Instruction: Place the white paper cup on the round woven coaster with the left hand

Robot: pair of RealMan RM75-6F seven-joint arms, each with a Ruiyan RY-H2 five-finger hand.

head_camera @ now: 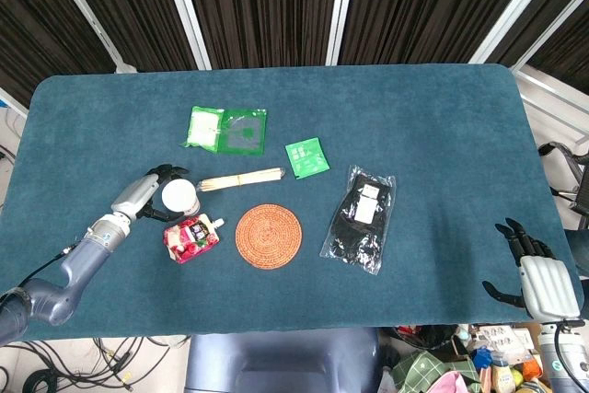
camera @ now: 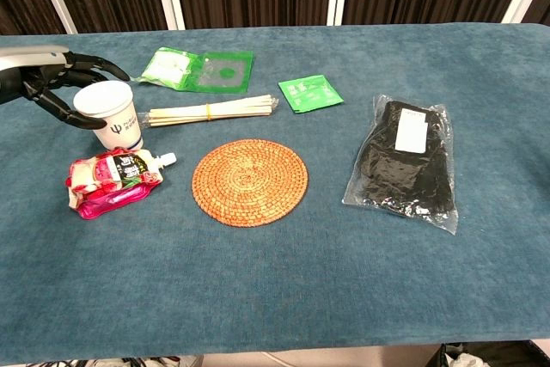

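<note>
Nearest the robot, the right hand (head_camera: 538,273) hangs at the front right edge of the teal surface (camera: 344,281), its fingers apart and holding nothing; presumably parked clear, since the task belongs to the other arm. Next back, the round woven coaster (camera: 249,181) lies flat and bare, just right of a red snack pouch (camera: 112,181). Just behind the pouch stands the white paper cup (camera: 112,116), upright, its long axis vertical and mouth up. The left hand (camera: 53,83) comes in from the side with fingers (camera: 60,109) curved around the cup's rim; whether they actually grip it I cannot tell. A side approach would suit keeping it upright. Behind lie bundled chopsticks (camera: 211,111).
</note>
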